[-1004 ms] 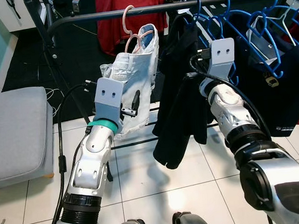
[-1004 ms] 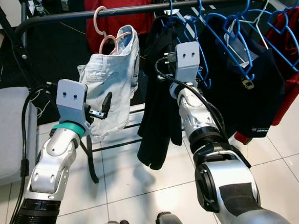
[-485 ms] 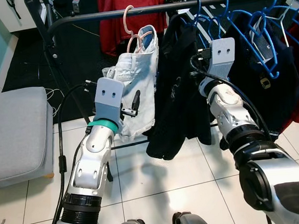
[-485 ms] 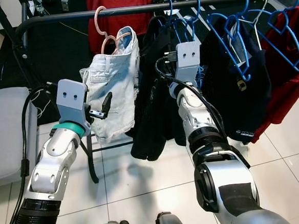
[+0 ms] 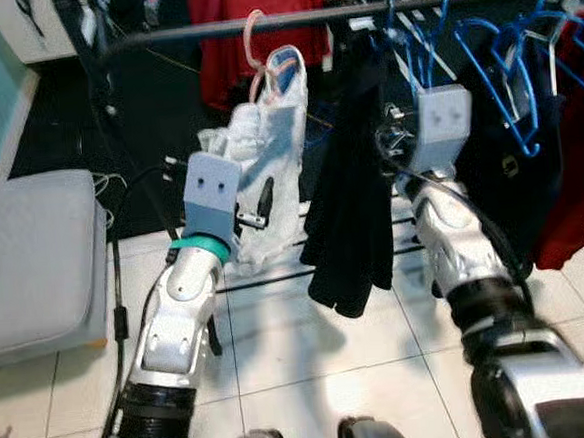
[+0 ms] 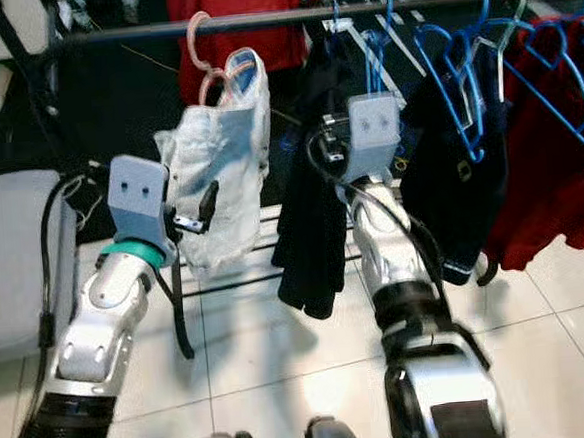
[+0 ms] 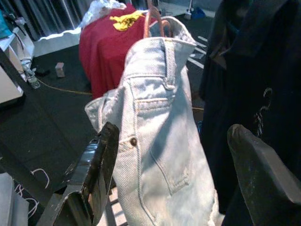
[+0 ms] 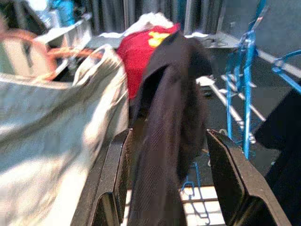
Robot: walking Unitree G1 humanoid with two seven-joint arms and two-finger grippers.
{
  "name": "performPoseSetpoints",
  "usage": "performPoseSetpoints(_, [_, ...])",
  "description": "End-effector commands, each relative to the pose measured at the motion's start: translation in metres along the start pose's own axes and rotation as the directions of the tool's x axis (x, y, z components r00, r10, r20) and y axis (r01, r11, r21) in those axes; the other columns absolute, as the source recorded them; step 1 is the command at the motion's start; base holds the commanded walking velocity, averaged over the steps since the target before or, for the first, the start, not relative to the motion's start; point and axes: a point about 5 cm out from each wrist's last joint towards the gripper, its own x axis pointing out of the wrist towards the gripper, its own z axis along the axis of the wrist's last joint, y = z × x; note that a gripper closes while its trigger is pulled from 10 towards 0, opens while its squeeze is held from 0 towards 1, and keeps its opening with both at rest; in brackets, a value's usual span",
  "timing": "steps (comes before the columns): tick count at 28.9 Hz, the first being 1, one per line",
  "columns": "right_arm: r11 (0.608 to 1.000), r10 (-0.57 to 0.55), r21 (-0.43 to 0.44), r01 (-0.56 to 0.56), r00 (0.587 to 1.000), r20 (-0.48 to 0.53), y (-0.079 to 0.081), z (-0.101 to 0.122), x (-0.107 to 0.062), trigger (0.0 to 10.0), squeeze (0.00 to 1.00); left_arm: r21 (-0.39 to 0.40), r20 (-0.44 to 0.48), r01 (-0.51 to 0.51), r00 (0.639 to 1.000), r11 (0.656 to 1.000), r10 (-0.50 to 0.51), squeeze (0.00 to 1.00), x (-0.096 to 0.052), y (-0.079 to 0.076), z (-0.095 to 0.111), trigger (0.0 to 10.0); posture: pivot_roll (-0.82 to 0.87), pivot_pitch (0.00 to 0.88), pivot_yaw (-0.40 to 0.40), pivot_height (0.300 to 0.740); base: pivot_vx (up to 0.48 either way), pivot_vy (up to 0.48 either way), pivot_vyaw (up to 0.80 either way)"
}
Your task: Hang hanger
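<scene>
Along the top of both eye views runs the black clothes rail point(image 5: 288, 19), and the task's thing is already up there: a pink hanger point(image 5: 257, 41) with its hook over the bar, carrying pale denim shorts point(image 5: 264, 171) that dangle from it. Just beside the shorts on the robot's right hangs a dark garment point(image 5: 356, 204), apparently from one of the blue hangers point(image 5: 491, 60) crowded further along the rail, with a red garment point(image 5: 234, 33) behind the bar.

In front of the shorts the left gripper point(image 7: 174, 174) is raised, its jaws spread wide and grasping nothing; in the left wrist view the two black fingers point(image 7: 101, 165) stand either side of the denim with clear air between them and the cloth. That looks like a release posture: the hook bears the weight, so the shorts need no support.

Level with the dark garment, the right gripper point(image 8: 169, 188) is lifted too, its jaws likewise released and apart. The black cloth hangs between the fingers in the right wrist view, but whether it touches them cannot be told; the picture is blurred. It may be placed there to keep the neighbouring garment aside so the pink hanger had room on the rail.

Judging by the hook on the bar, the hanging seems essentially done, and drawing both arms back without snagging fabric is what remains
</scene>
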Motion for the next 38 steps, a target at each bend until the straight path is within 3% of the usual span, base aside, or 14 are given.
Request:
performPoseSetpoints(1, [1.000,0.009,-0.001,-0.009,1.000,0.003,0.012,-0.010,-0.030,10.0,0.00,0.014,-0.018,0.034,0.999,0.999,-0.033,0.00,-0.009,0.000,-0.009,10.0,-0.04,0.093,0.066,0.740,0.000,0.000,0.00])
performPoseSetpoints(2, [1.000,0.009,-0.001,-0.009,1.000,0.003,0.012,-0.010,-0.030,10.0,0.00,0.014,-0.018,0.034,0.999,0.999,-0.033,0.00,-0.009,0.000,-0.009,10.0,-0.04,0.093,0.066,0.740,0.000,0.000,0.00])
performPoseSetpoints(3, [1.000,0.007,-0.019,-0.008,0.996,-0.091,0.017,-0.044,-0.078,10.0,0.00,0.037,-0.074,0.062,0.995,0.997,-0.059,0.00,-0.020,0.000,-0.029,10.0,-0.07,0.096,0.072,0.740,0.000,0.000,0.00])
performPoseSetpoints(10, [0.999,-0.015,-0.036,0.006,0.970,-0.241,0.012,-0.088,-0.120,10.0,0.00,0.021,-0.189,0.067,0.980,0.998,-0.062,0.00,-0.032,0.000,-0.063,10.0,-0.09,0.089,0.069,0.740,0.000,0.000,0.00])
performPoseSetpoints(13, [0.999,-0.015,-0.036,0.006,0.970,-0.241,0.012,-0.088,-0.120,10.0,0.00,0.021,-0.189,0.067,0.980,0.998,-0.062,0.00,-0.032,0.000,-0.063,10.0,-0.09,0.089,0.069,0.740,0.000,0.000,0.00])
performPoseSetpoints(15, [0.999,-0.032,-0.040,0.020,0.949,-0.315,0.008,-0.107,-0.133,10.0,0.00,0.014,-0.250,0.067,0.966,0.998,-0.061,0.00,-0.037,-0.002,-0.081,10.0,-0.09,0.087,0.067,0.740,0.000,0.000,0.00])
performPoseSetpoints(16, [0.999,-0.035,-0.051,0.014,0.895,-0.445,0.002,-0.138,-0.151,10.0,0.00,-0.001,-0.390,0.080,0.918,0.997,-0.074,0.00,-0.051,-0.006,-0.120,10.0,-0.10,0.073,0.048,0.740,0.000,0.000,0.00])
performPoseSetpoints(24, [0.998,-0.014,-0.058,-0.021,0.834,-0.552,0.001,-0.156,-0.159,10.0,0.00,0.017,-0.593,0.126,0.800,0.992,-0.092,0.00,-0.080,-0.009,-0.171,10.0,-0.09,0.065,0.027,0.740,0.000,0.000,0.00])
performPoseSetpoints(25, [0.998,-0.005,-0.056,-0.031,0.830,-0.558,0.003,-0.155,-0.158,10.0,0.00,0.030,-0.649,0.124,0.757,0.992,-0.075,0.00,-0.090,-0.007,-0.185,10.0,-0.09,0.063,0.025,0.740,0.000,0.000,0.00])
performPoseSetpoints(28, [0.998,-0.005,-0.056,-0.031,0.830,-0.558,0.003,-0.155,-0.158,10.0,0.00,0.030,-0.649,0.124,0.757,0.992,-0.075,0.00,-0.090,-0.007,-0.185,10.0,-0.09,0.063,0.025,0.740,0.000,0.000,0.00])
performPoseSetpoints(30, [0.996,0.049,-0.038,-0.082,0.844,-0.534,0.017,-0.148,-0.146,10.0,0.00,0.077,-0.753,0.049,0.657,0.996,0.025,0.00,-0.115,0.008,-0.210,10.0,-0.07,0.051,0.006,0.740,0.000,0.000,0.00])
performPoseSetpoints(32, [0.994,0.068,-0.032,-0.100,0.847,-0.527,0.022,-0.146,-0.142,10.0,0.00,0.095,-0.781,0.023,0.622,0.995,0.060,0.00,-0.124,0.014,-0.216,10.0,-0.07,0.051,0.006,0.740,0.000,0.000,0.00])
performPoseSetpoints(35, [0.994,0.068,-0.032,-0.100,0.847,-0.527,0.022,-0.146,-0.142,10.0,0.00,0.095,-0.781,0.023,0.622,0.995,0.060,0.00,-0.124,0.014,-0.216,10.0,-0.07,0.051,0.006,0.740,0.000,0.000,0.00])
performPoseSetpoints(38, [0.990,0.094,-0.026,-0.140,0.776,-0.624,0.022,-0.164,-0.160,10.0,0.00,0.101,-0.826,0.030,0.560,0.994,0.067,0.00,-0.145,0.021,-0.228,10.0,-0.05,0.041,0.001,0.740,0.000,0.000,0.00])
